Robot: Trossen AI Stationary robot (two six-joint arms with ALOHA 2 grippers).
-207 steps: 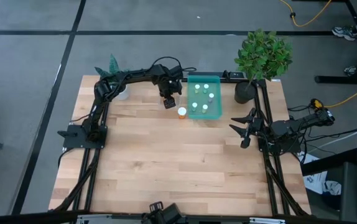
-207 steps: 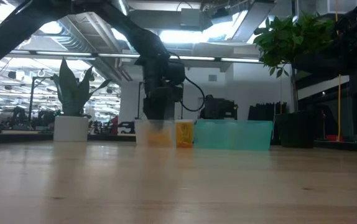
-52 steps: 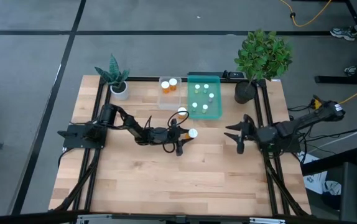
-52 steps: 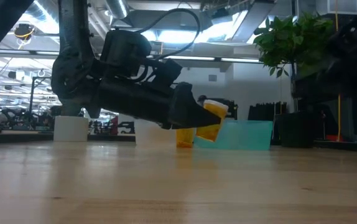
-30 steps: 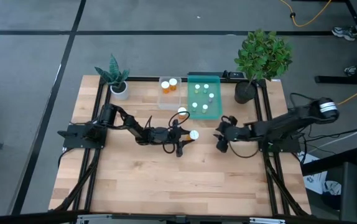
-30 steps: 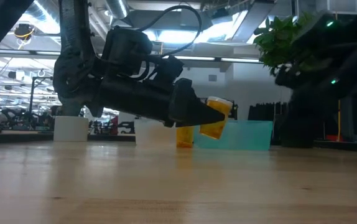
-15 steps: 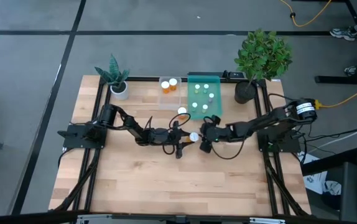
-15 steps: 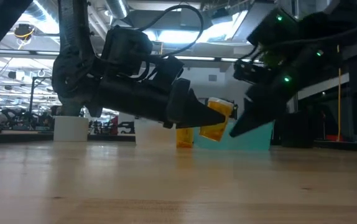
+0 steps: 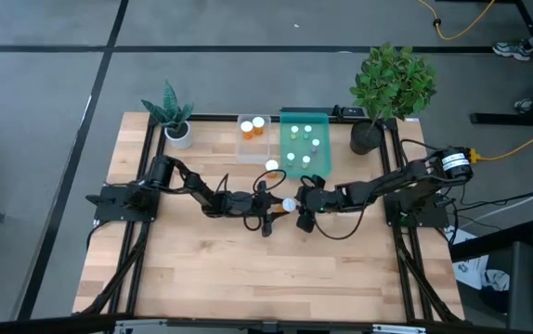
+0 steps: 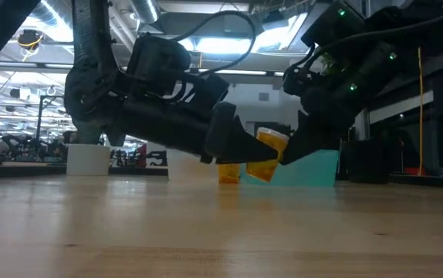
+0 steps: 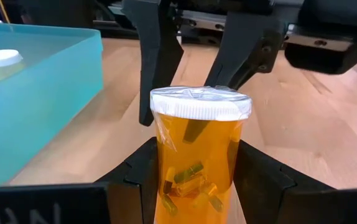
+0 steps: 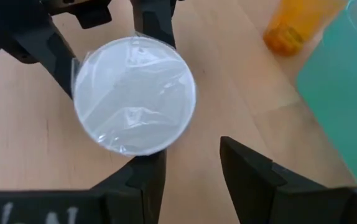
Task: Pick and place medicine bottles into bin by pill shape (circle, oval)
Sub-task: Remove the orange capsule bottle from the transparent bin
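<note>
An orange medicine bottle [image 11: 198,155] with a white cap [image 9: 288,203] hangs over the table's middle, with my left gripper [image 9: 272,208] shut on it. My right gripper [image 9: 304,211] is open just to the right of the cap. Its fingers [image 11: 157,59] stand past the cap, and the cap [image 12: 134,94] shows face-on in the right wrist view. I cannot tell whether they touch it. Another orange bottle [image 9: 272,167] stands on its base beside the teal bin [image 9: 325,158], which holds several small bottles. The clear bin [image 9: 252,141] holds two orange ones. My left gripper pinches the bottle's orange body [image 11: 166,177] between its two fingers [image 11: 136,171], on its lower half. The fingers come nearly level from the table's left and lie across the bottle. The bottle is clear of the table [image 10: 266,162], tilted, its cap toward the right and up.
A small potted plant [image 9: 172,116] stands at the far left corner and a large one [image 9: 392,85] at the far right. The near half of the wooden table [image 9: 266,278] has free room.
My right gripper has gone toward the table's left, up to the cap of the held bottle, and has stayed open. My left gripper has picked up the bottle and brought it over the table's middle.
</note>
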